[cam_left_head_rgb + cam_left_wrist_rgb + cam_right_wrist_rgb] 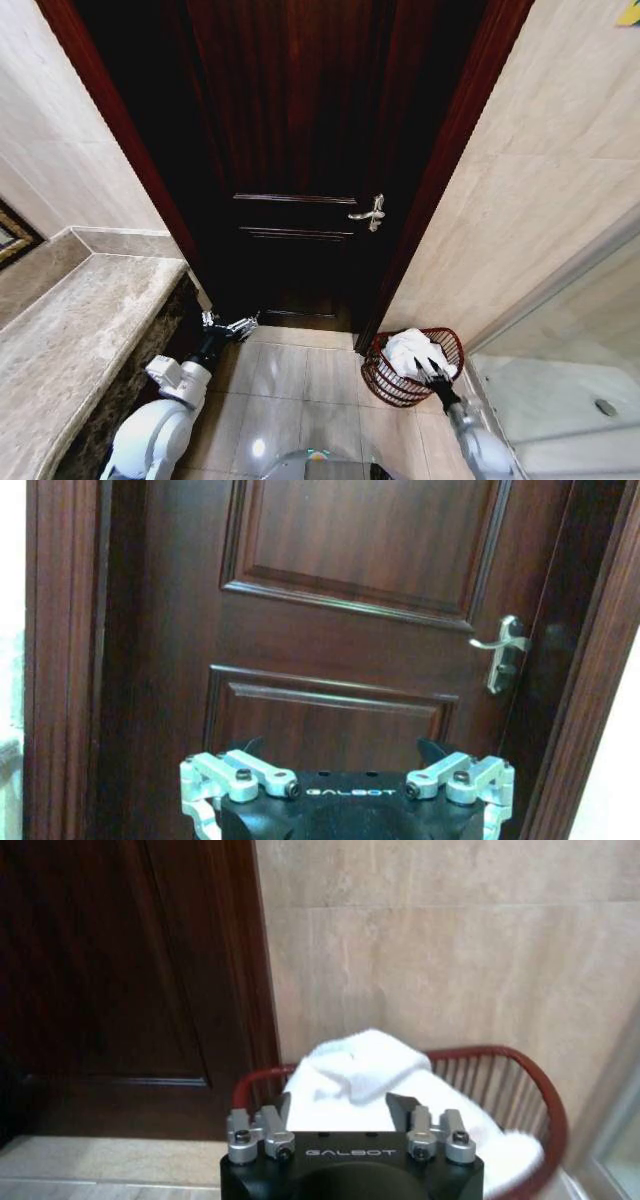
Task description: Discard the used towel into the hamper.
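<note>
The hamper (388,386), a round reddish-brown wire basket, stands on the floor by the tiled wall, right of the door. The white towel (405,347) lies bunched inside it and rises above the rim. My right gripper (431,368) hovers at the hamper's near rim, fingers spread open over the towel. In the right wrist view the towel (360,1061) sits between and beyond the black fingertips of the gripper (342,1102), inside the red rim of the hamper (522,1066). My left gripper (232,325) hangs open near the counter's end, facing the door (340,748).
A closed dark wooden door (300,150) with a metal lever handle (370,214) is straight ahead. A marble counter (70,340) runs along the left. A glass shower enclosure (570,380) is on the right. Tiled floor (300,375) lies between.
</note>
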Tool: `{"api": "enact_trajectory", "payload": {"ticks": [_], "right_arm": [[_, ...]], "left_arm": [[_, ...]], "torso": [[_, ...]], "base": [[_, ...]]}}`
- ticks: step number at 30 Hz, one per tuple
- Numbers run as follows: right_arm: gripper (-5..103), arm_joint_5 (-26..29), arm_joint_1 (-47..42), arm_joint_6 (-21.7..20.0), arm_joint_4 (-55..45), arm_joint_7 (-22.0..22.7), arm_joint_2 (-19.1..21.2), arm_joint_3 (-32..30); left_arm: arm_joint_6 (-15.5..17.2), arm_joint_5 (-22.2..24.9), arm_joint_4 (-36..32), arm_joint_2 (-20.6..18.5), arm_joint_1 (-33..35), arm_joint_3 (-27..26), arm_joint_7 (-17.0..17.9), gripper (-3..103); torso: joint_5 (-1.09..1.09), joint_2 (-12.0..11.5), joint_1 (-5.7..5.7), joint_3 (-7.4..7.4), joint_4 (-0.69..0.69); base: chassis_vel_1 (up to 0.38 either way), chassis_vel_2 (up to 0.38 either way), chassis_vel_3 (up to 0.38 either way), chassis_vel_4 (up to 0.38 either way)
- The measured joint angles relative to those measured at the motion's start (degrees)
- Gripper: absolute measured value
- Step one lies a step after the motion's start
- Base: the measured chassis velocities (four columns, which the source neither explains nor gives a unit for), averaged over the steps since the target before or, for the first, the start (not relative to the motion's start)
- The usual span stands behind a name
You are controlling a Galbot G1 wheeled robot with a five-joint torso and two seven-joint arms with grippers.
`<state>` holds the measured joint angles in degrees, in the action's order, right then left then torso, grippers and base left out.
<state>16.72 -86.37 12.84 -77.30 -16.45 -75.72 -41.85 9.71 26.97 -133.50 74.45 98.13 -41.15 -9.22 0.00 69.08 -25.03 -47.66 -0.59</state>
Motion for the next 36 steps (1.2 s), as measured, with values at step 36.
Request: {"api": "enact_trajectory", "payload": {"ticks": [36], "right_arm": [[100,4.99,-15.30,1.25,-32.15,7.12,-6.50,-3.87]], "left_arm": [[0.00,0.00,0.00,0.00,0.00,0.00,0.00,100]], "torso": [[0.00,-0.01,0.00,0.00,-0.01]], "base": [[0.000,0.000,0.000,0.000]]}}
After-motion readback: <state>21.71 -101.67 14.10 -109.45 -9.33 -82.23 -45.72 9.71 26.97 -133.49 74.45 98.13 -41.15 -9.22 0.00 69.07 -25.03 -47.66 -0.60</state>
